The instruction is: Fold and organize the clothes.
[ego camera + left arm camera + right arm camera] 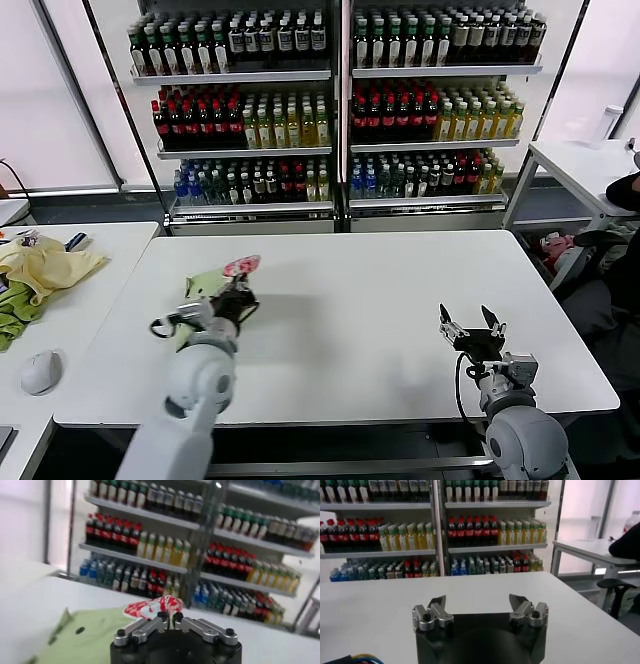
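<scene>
While bottle shelves stand behind the white table, left tool clamps the polo shirt, right tool apart.

Bottle shelves line the back wall (bright windows either side), behind a white table.

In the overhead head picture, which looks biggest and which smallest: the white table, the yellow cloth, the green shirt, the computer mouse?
1. White table, by far.
2. Pale yellow cloth.
3. Green shirt, partly hidden by the left hand pinching it, so its rank is unsure.
4. Computer mouse.
</scene>
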Tool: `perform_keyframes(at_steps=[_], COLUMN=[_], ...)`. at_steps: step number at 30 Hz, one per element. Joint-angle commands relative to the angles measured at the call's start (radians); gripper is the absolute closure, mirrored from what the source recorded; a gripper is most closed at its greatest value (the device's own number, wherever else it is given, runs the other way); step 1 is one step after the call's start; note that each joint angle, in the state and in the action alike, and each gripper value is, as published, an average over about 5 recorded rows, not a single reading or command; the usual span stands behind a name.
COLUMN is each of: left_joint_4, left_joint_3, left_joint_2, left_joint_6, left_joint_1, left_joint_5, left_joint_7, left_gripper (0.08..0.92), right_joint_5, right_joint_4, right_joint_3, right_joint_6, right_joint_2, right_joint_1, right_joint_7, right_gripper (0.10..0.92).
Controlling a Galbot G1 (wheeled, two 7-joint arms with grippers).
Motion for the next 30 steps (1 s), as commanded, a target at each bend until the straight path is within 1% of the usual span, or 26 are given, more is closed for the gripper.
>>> perform_keyframes(at_steps=[1,5,9,12,16,20,24,26,30], left_joint_4=[0.301,0.338,0.365,0.381,0.354,0.25,0.107,0.049,-0.032], left_joint_3=[0.287,0.326,0.346,0.353,0.357,0.358,0.341,0.309,0.175], left_joint_2=[-0.286,-0.295,-0.293,-0.291,-0.284,-0.249,-0.173,-0.129,-0.048], left_joint_6=[0.018,0.01,-0.037,-0.09,-0.156,-0.188,-0.205,-0.21,-0.245], left_joint_1=[-0.141,-0.151,-0.15,-0.145,-0.126,-0.08,-0.004,0.04,0.137], left_joint_5=[0.258,0.272,0.315,0.35,0.352,0.344,0.352,0.363,0.363], left_joint_7=[-0.077,-0.068,0.001,0.049,0.075,0.082,0.093,0.099,0.108], left_gripper=[0.886,0.886,0.886,0.857,0.75,0.637,0.525,0.465,0.352], right_joint_5=[0.002,0.005,0.004,0.001,0.0,0.003,0.009,0.012,0.016], right_joint_4=[-0.008,-0.015,-0.027,-0.035,-0.042,-0.051,-0.07,-0.095,-0.17], right_joint_3=[0.011,0.01,0.002,-0.011,-0.035,-0.074,-0.15,-0.202,-0.313], right_joint_6=[0.003,0.004,0.007,0.01,0.014,0.019,0.012,0.005,-0.011], right_joint_2=[-0.005,-0.011,-0.011,-0.009,-0.01,-0.011,0.004,0.023,0.086], right_joint_1=[0.004,0.014,0.026,0.037,0.055,0.078,0.121,0.158,0.263], right_joint_7=[-0.002,-0.003,-0.007,-0.009,-0.009,-0.004,0.005,0.014,0.041], right_gripper=[0.203,0.203,0.203,0.203,0.203,0.203,0.203,0.203,0.203])
